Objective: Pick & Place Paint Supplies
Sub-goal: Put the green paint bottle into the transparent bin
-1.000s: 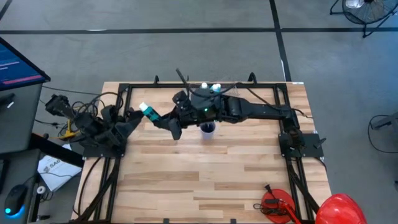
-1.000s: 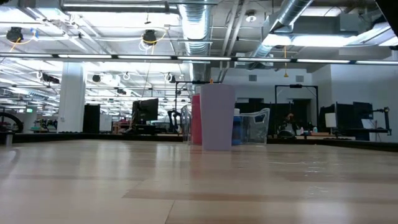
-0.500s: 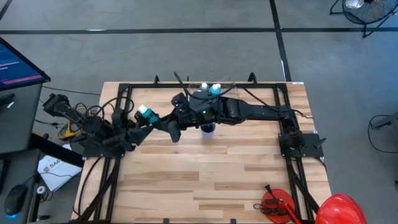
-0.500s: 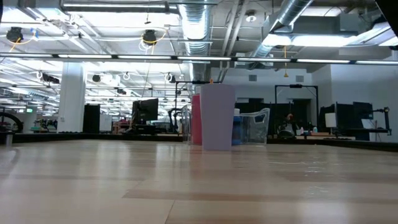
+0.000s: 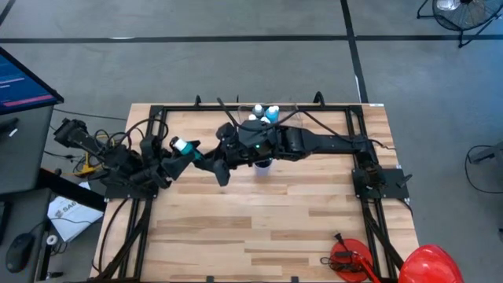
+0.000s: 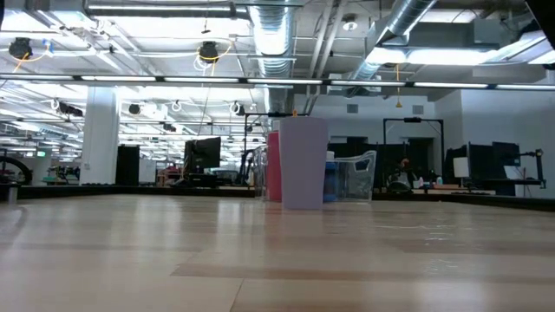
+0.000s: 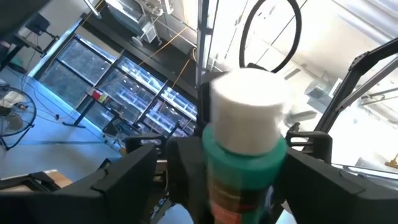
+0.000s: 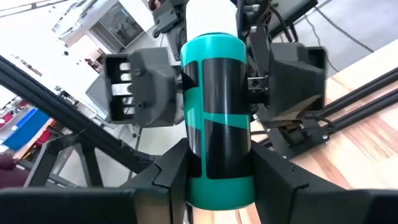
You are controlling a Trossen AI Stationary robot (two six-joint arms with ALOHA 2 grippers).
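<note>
A teal paint bottle (image 5: 184, 145) with a white cap and black label is held in the air over the table's far left, between my two arms. My right gripper (image 5: 203, 151) is shut on its body (image 8: 217, 112). My left gripper (image 5: 173, 152) faces it from the left. It is open, and its fingers (image 8: 186, 76) stand close on either side of the bottle's cap end (image 7: 247, 106); I cannot tell whether they touch. More white-capped bottles (image 5: 266, 113) stand in the clear tub (image 6: 355, 173) at the far edge. A thin brush (image 5: 229, 102) sticks up there. My right gripper pinches the teal bottle's body, at the end away from the cap (image 8: 219, 177), between its two fingers. The fingers come roughly level from the table's right and lie along the bottle. The bottle is lifted clear of the table, its cap pointing toward the left arm.
A small blue-purple cup (image 5: 262, 163) stands under my right arm, with a red bottle (image 6: 273, 165) behind it. Black frame rails (image 5: 369, 204) run along both sides. Red objects (image 5: 350, 258) lie at the near right corner. The near half of the table is bare wood.
My left gripper has gone up and toward the table's right, up to the bottle's cap end. The bottle and my right gripper have stayed nearly where they were.
</note>
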